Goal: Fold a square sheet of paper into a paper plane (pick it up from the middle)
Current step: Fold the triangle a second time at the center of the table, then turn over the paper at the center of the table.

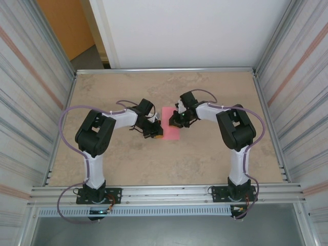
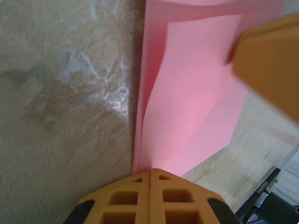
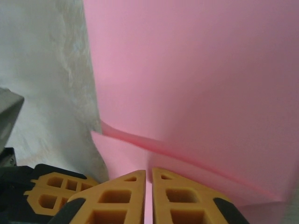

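The square sheet of paper (image 1: 168, 119) is pink-red and lies mid-table, folded over into a narrow double layer between both grippers. My left gripper (image 1: 156, 132) is at its near left edge. In the left wrist view its jaws (image 2: 150, 171) are pressed together on the doubled paper edge (image 2: 196, 93), and the right gripper's orange finger (image 2: 268, 65) shows at the upper right. My right gripper (image 1: 177, 122) is at the sheet's right side. Its jaws (image 3: 149, 171) are closing on the paper (image 3: 196, 70), with pink showing in the thin gap and a flap lifted just ahead.
The beige stone-patterned table (image 1: 205, 164) is bounded by an aluminium rail (image 1: 169, 193) at the near edge and corrugated walls on both sides. The left gripper's orange fingers (image 3: 51, 193) sit close beside the right jaws.
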